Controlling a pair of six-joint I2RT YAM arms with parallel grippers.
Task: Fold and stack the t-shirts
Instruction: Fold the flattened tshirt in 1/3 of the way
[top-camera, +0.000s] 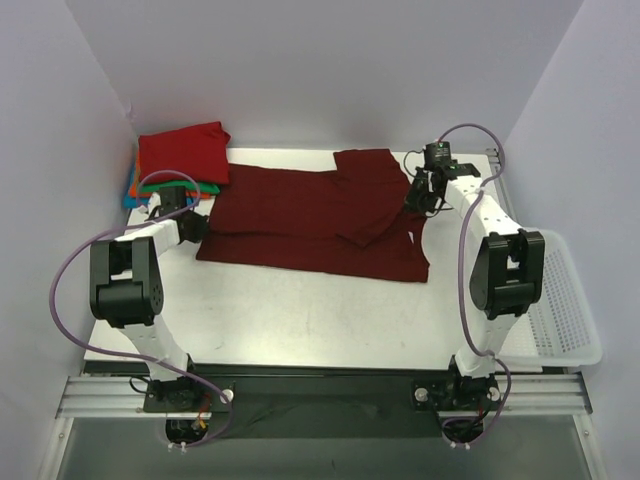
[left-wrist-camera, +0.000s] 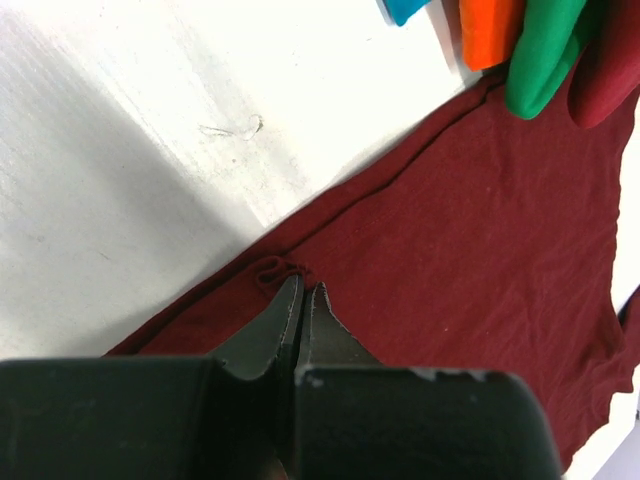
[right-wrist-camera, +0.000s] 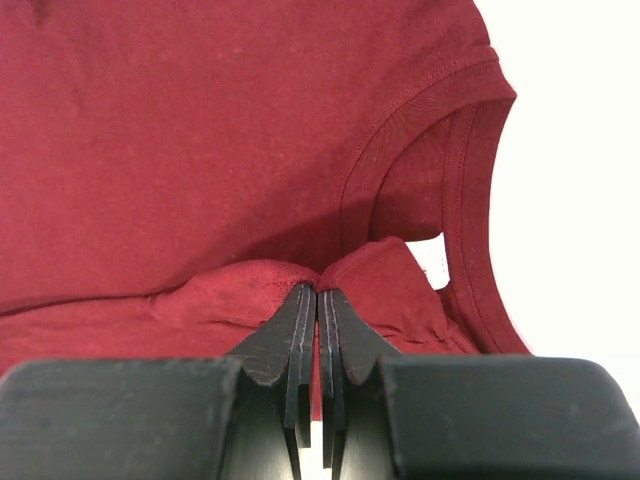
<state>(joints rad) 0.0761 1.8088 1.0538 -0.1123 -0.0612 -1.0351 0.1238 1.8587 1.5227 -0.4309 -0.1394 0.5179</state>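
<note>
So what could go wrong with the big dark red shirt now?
1. The left fingers pinch only a tiny bit at the edge of the dark red shirt, so it might slip out when lifted.
2. The right fingers hold a bunched lump near the collar, so the fold could come out wrinkly.
3. The folded stack sits right at the shirt's corner, so pulling the shirt might nudge it crooked.

maroon t-shirt (top-camera: 300, 225): spread on table (top-camera: 300, 320) | left end effector (top-camera: 193, 228): left edge | right end effector (top-camera: 418, 196): right edge
</note>
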